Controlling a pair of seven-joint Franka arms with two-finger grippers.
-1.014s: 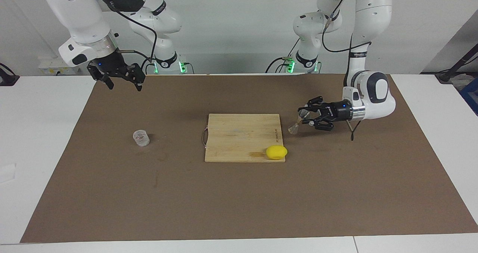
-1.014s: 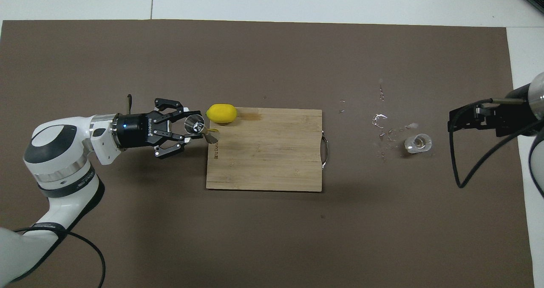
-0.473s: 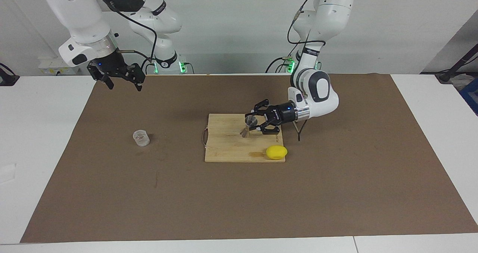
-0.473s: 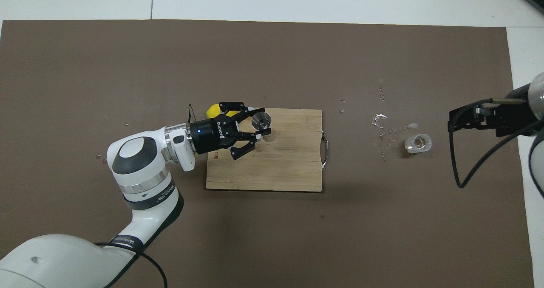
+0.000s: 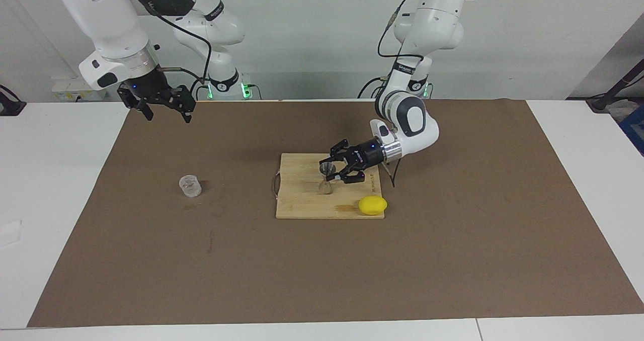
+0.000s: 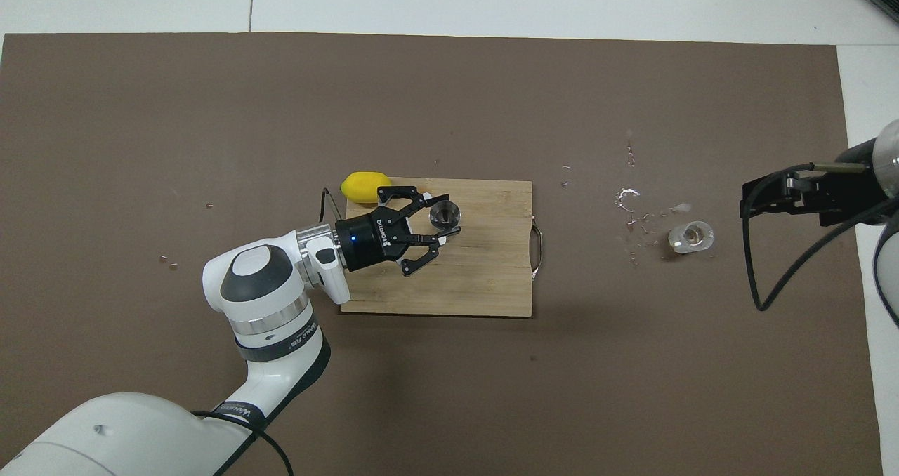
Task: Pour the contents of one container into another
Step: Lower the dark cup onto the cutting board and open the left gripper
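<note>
The left gripper (image 5: pixel 329 172) clamps the jigger (image 5: pixel 326 178) upright over the cutting board (image 5: pixel 302 200), ready for filling, while the clear cup (image 5: pixel 190 185) sits near the waiting, open right gripper (image 5: pixel 163 110).

Facing view: high, set well back, looking across the tabletop (image 5: pixel 322 270) toward both arm bases. Overhead view: above the robots' end, steeply down and forward. Both share the brown mat (image 6: pixel 449 392) and cutting board (image 5: pixel 307 205), half a turn apart.
</note>
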